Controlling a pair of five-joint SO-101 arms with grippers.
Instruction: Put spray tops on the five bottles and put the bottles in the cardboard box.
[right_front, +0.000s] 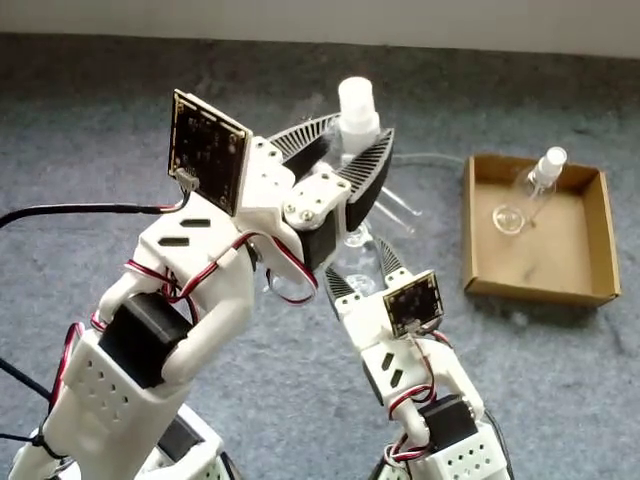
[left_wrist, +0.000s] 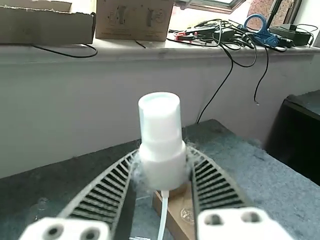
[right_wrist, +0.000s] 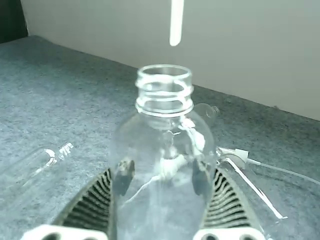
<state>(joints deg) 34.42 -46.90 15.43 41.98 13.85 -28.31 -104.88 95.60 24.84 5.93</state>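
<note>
High view shows the left gripper (right_front: 352, 138) pinching a white spray top (right_front: 358, 105) between its ribbed fingers, nozzle up, at 12 o'clock from the right gripper (right_front: 362, 265). The right gripper is clamped around a clear bottle (right_front: 357, 240) that stands upright with its mouth open, right under the top. On the grey table (right_front: 150, 120) the box (right_front: 560, 255) sits at 3 o'clock from both grippers, well apart from them. A capped bottle (right_front: 530, 190) lies inside it, white cap toward 1 o'clock. In the left wrist view the fingers (left_wrist: 107, 192) squeeze the top at its collar, and its thin tube (left_wrist: 162, 215) hangs straight down between them. In the right wrist view the tube's end hangs just above the bottle's threaded neck, not yet inside. A second bottle (right_wrist: 35, 162) lies on its side on the table near the held one, and loose tops (right_wrist: 240, 157) with tubes lie on the table at its other side.
</note>
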